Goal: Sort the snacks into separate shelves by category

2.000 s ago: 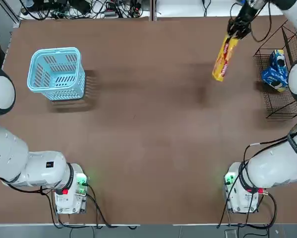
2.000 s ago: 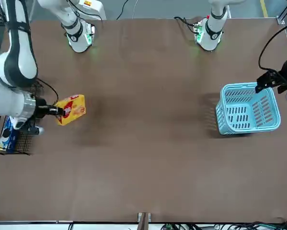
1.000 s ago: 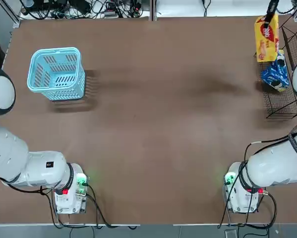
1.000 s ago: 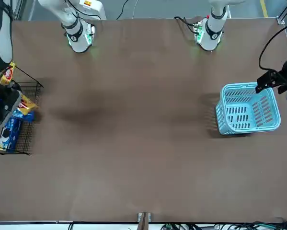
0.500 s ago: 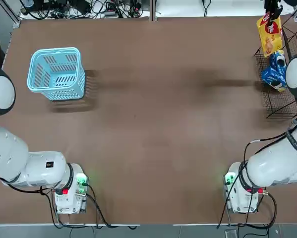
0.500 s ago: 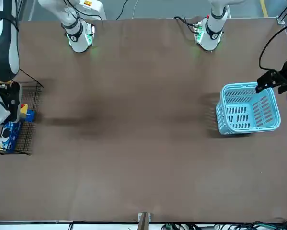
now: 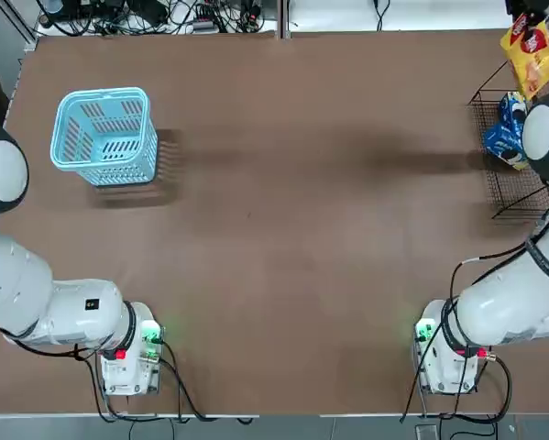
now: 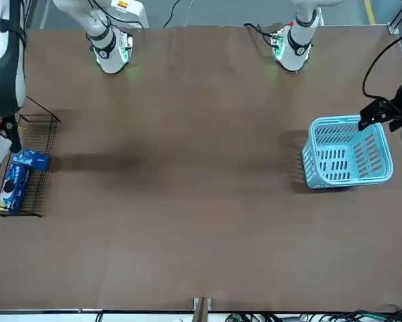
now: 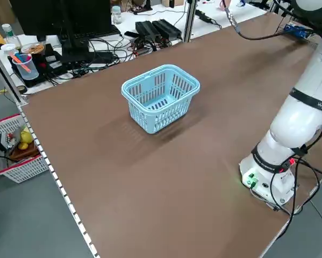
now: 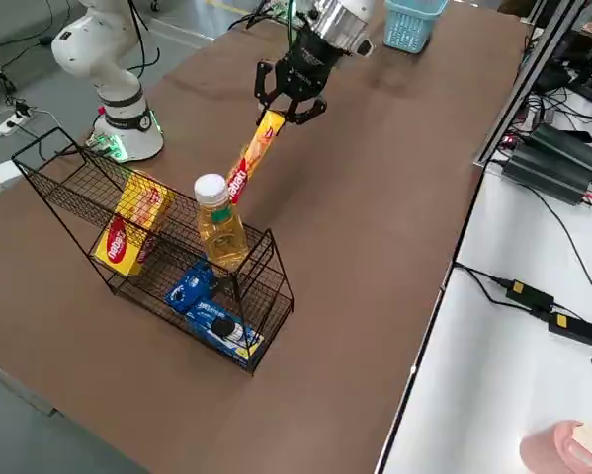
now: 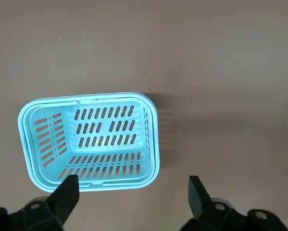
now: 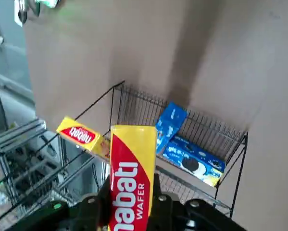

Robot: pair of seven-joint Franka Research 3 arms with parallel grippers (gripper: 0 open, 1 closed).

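Brown tabletop [image 7: 283,229]: a black thin-wire rack is carried at its far right corner and a light blue slotted plastic basket near its far left corner.
Black thin-wire rack [image 10: 98,193]: a yellow-orange box [image 10: 129,222] is leaned on the upper shelf; two small blue packets [image 10: 216,321] are lain on the lower mesh floor; a clear bottle of yellow liquid [image 10: 216,225] is stood at its end.
Light blue slotted plastic basket [image 9: 159,97]: nothing is seen inside.
Left gripper [image 11: 131,197]: parked above the basket, fingers spread wide, nothing held.
Right gripper [image 10: 290,91]: raised beside the rack, clamped on the top of a long yellow-orange wafer box [image 10: 254,156].
Risk: the hanging box could be caught on the rack's wires or knocked against the bottle, since it is held by one end only.
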